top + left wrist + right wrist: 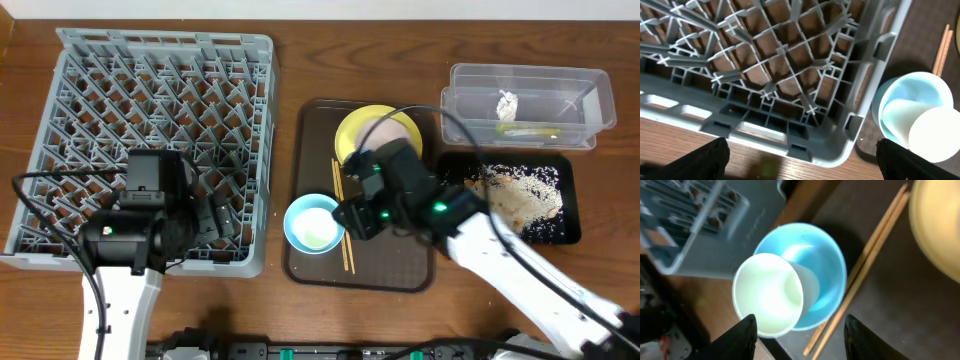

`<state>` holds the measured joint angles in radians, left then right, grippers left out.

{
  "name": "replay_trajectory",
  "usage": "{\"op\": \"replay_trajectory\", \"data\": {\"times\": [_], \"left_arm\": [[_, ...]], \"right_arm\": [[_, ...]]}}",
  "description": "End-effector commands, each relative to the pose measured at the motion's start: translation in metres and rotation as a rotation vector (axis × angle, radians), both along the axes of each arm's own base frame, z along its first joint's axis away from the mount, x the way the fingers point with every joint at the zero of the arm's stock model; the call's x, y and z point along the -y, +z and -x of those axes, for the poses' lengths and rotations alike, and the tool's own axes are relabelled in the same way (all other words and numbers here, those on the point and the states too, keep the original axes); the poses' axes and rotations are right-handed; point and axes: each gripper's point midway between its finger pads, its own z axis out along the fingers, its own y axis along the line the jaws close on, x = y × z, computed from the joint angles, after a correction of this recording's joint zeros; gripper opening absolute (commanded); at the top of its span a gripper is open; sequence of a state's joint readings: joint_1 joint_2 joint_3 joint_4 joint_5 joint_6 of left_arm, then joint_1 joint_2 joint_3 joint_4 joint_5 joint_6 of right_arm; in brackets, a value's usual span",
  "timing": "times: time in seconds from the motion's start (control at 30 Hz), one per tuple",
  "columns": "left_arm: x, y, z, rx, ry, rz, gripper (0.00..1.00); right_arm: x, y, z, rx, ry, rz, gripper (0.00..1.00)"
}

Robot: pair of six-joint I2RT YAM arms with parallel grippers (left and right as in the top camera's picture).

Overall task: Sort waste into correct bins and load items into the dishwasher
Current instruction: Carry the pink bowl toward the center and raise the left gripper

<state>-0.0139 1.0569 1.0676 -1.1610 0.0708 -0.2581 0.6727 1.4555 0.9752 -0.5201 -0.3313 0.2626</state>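
The grey dishwasher rack fills the left side. My left gripper hangs open over its front right corner, holding nothing. On the brown serving tray a light blue bowl holds a tilted white cup. Wooden chopsticks lie beside it. My right gripper is closing just above the bowl's near rim, and its left finger is next to the cup's rim. A cream bowl sits on the yellow plate.
At the back right, a clear tub holds a white tissue and a wrapper. In front of it, a black tray carries rice-like scraps. My right arm crosses the table's front right.
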Motion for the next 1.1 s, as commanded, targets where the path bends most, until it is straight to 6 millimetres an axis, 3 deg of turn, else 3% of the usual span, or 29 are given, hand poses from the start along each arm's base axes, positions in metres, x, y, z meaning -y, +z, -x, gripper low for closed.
{"op": "replay_trajectory", "data": {"times": [0.0,0.2,0.3,0.4,0.57,0.67,0.87,1.07], "left_arm": [[-0.004,0.008,-0.002,0.021,0.019,-0.009,0.95],[-0.004,0.008,-0.002,0.021,0.019,-0.009,0.95],[-0.004,0.008,-0.002,0.021,0.019,-0.009,0.95],[-0.004,0.008,-0.002,0.021,0.019,-0.009,0.95],[-0.003,0.007,-0.002,0.019,0.017,-0.003,0.95],[0.007,0.006,-0.003,0.015,-0.003,0.054,0.95],[0.050,0.010,-0.016,0.044,-0.094,0.287,0.95],[0.109,0.038,-0.036,0.164,-0.381,0.600,0.96]], "right_arm": [[-0.013,-0.020,0.004,-0.042,-0.017,0.036,0.51],[-0.018,-0.055,0.007,-0.103,-0.077,0.110,0.36],[-0.022,-0.060,0.006,-0.110,-0.081,0.108,0.19],[-0.025,-0.055,0.001,-0.087,-0.087,0.084,0.10],[-0.015,-0.025,-0.023,0.002,-0.158,0.061,0.04],[0.000,0.008,-0.042,0.066,-0.217,0.022,0.02],[0.042,0.067,-0.070,0.155,-0.341,-0.098,0.01],[0.072,0.089,-0.082,0.028,-0.415,-0.295,0.01]]}}
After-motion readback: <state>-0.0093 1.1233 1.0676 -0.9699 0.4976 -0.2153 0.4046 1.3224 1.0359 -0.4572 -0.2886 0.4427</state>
